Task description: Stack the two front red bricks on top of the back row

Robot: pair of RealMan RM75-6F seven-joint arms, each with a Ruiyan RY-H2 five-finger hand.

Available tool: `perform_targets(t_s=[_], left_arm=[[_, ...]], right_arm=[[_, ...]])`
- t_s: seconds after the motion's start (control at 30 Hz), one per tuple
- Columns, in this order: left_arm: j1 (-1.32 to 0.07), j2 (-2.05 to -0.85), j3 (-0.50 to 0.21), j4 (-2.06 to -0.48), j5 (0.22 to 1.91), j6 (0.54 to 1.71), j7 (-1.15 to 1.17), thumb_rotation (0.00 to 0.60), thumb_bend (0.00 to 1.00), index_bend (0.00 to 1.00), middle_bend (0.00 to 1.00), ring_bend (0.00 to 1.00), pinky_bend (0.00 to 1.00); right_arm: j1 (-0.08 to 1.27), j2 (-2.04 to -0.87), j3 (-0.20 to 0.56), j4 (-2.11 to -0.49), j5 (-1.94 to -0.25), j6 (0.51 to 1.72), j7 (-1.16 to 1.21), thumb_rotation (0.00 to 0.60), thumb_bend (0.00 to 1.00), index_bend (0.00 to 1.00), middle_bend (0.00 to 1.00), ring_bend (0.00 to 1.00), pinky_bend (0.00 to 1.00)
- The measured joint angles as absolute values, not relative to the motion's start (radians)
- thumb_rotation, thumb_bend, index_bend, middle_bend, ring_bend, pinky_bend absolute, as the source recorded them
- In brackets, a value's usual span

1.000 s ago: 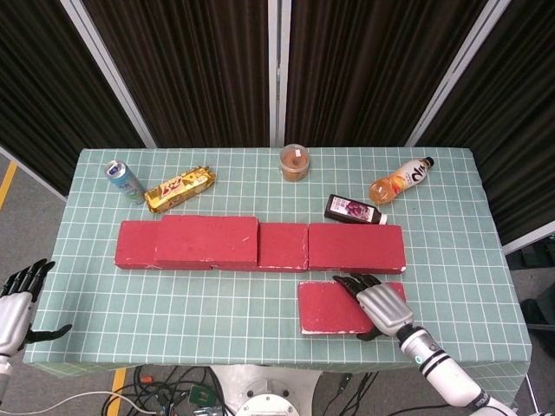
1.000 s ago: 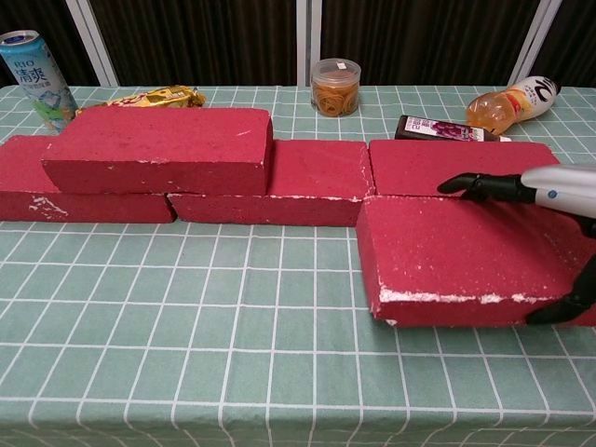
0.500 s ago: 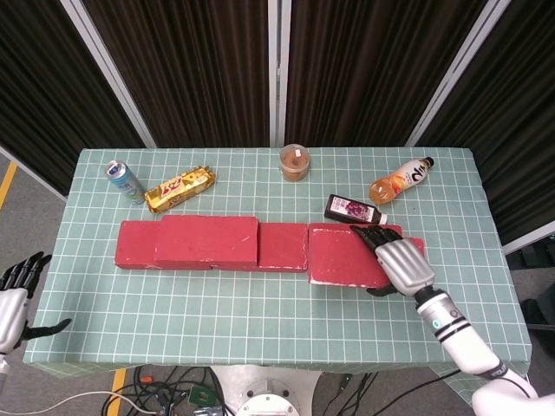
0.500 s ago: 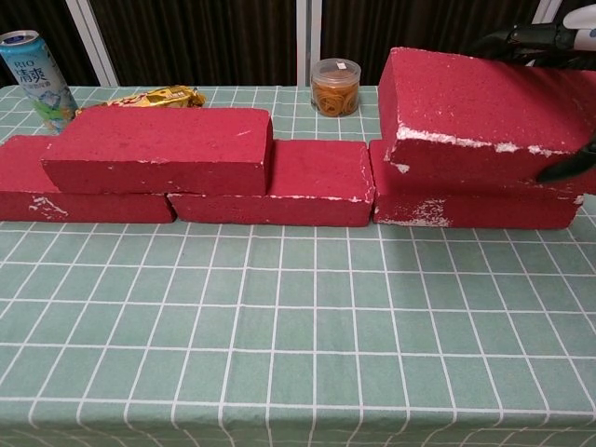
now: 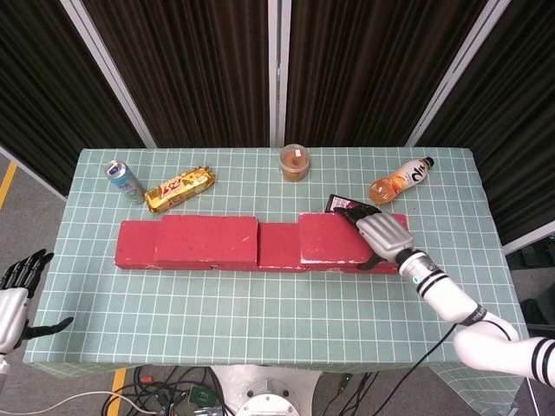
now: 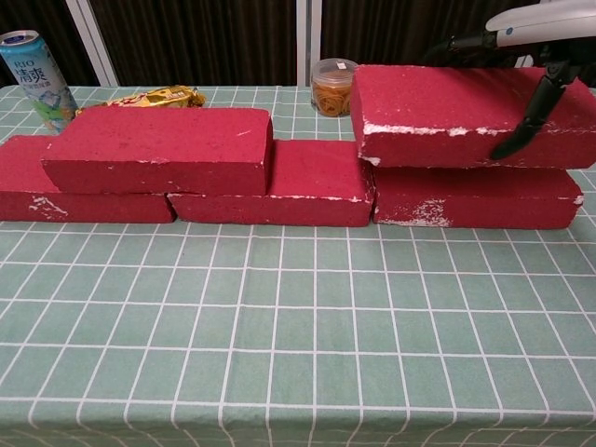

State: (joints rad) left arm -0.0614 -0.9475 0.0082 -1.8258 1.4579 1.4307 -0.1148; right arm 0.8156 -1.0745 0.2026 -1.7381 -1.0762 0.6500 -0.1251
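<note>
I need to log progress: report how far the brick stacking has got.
Done: one red brick lies on top of the back row at the left. In hand: the right hand grips the second brick, held above the row's right end. Left: lowering it onto the row and releasing it. The left hand is idle off the table.

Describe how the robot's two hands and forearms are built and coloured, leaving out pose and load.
The right hand has a silver-grey back plate and black fingers. Behind it a white, rounded forearm carries a small green dot near the wrist and dark bands further up. The left hand, at the frame edge, matches it: grey body, black fingers. A loose black cable shows on the right arm.
</note>
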Motion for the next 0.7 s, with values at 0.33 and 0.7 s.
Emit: perform_targets(t_s=[0.33, 0.7], left_arm=[[-0.068, -0.949, 0.012, -1.832, 1.463, 1.41, -0.109, 0.6, 0.0, 0.03, 0.0, 0.0, 0.0], [-0.071, -0.94, 0.015, -1.828, 1.454, 1.386, -0.156, 0.6, 0.0, 0.03, 0.0, 0.0, 0.0]], right_arm=[[0.875, -1.147, 0.182, -1.71, -0.993, 0.624, -0.148, 0.6, 0.02, 0.0, 0.2, 0.11, 0.15], [0.972, -1.18, 0.17, -1.699, -0.866, 0.605, -0.209, 0.6, 0.02, 0.0, 0.2, 0.11, 0.14]])
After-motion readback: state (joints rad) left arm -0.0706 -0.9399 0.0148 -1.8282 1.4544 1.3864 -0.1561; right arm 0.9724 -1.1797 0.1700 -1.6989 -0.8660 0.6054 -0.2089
